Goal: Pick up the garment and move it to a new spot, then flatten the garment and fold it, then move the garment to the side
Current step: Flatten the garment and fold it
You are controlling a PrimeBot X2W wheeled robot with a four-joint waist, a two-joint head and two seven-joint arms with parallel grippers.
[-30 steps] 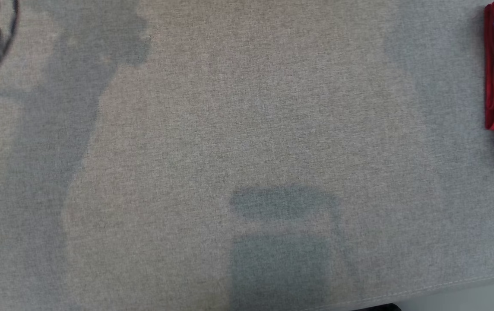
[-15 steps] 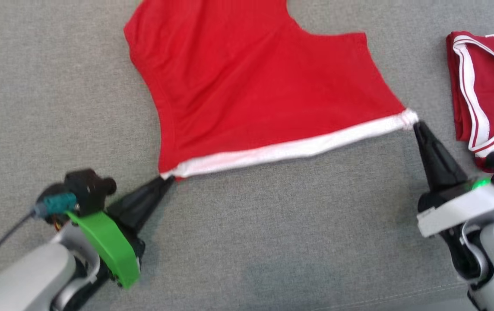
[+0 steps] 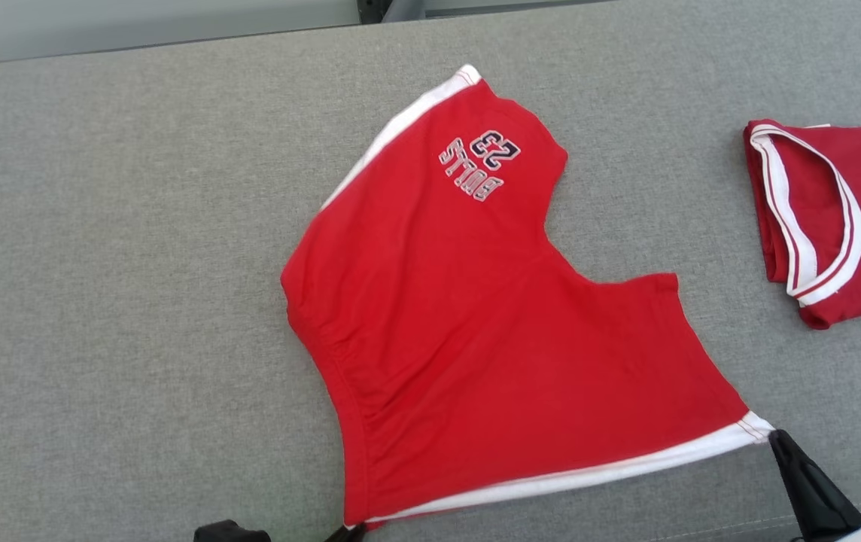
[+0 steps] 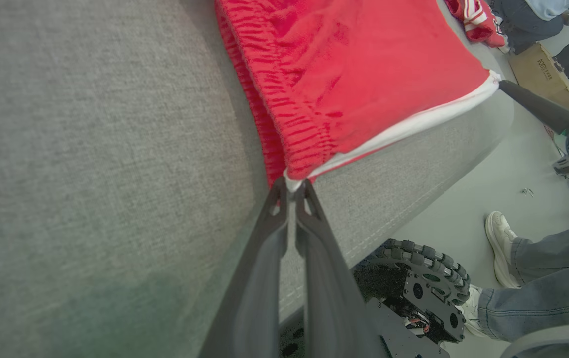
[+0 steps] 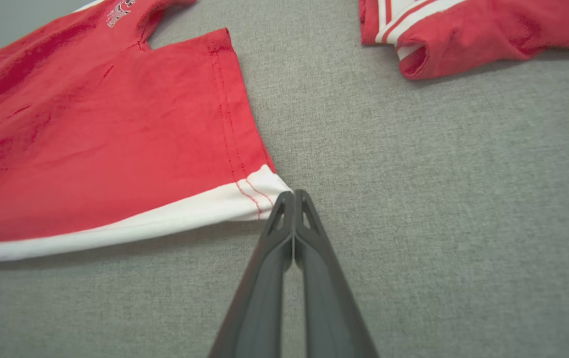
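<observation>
So this one's the flatten step, I reckon. The garment, red shorts with a Bulls 23 print, is already lying out on the grey padded bench, roughly mid-view from the head camera and spilling down toward 5 o'clock. One leg points up to 12 and the other runs off toward 4.

The left pincer is clamped tight on the corner of the white band down at 6 o'clock; you can see cloth nipped between the tips in the left wrist view. The right pincer has its tips pressed together right at the other end of that band, around 4 o'clock. It looks pinched on the corner, though the bite is tiny and I wouldn't swear to it. The band runs straight between the two, so the near edge looks pulled taut.

It's not flat yet, though: the elastic side at 8 o'clock is bunched and the whole thing sits skewed. A second red garment sits folded at 3 o'clock, well apart.

My guess for the next move is to lay that edge down, let go, then smooth out the gathers before trying any fold. A fold over those wrinkles would probably come out lopsided.
</observation>
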